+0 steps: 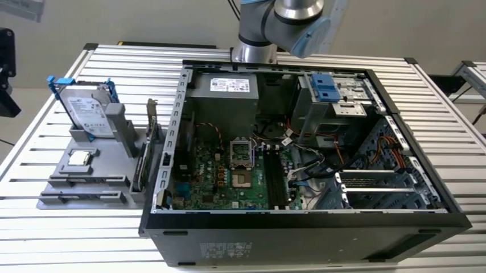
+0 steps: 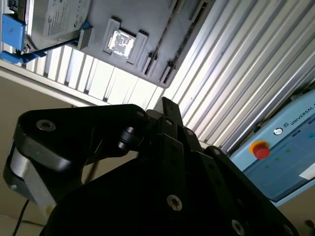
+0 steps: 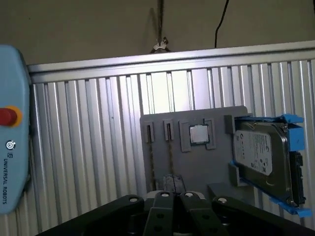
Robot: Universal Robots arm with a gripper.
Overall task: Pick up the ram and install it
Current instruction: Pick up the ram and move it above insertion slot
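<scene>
Pincer [image 3: 173, 181] — closed, fingertips together, gripping nothing. Hangs well above the slatted counter [image 3: 98, 147], over the gray holder [image 3: 197, 167].

Ram [image 1: 140, 168] — stands on edge in a slot of the holder, just beside the taller card [image 1: 156, 136] and near the processor chip [image 1: 81, 158] (hard drive [image 1: 87, 114] on the chip's other side). Sits outside the open computer case [image 1: 304, 222], on the exterior view's left, well apart from the black motherboard slots [image 1: 275, 182].
</scene>
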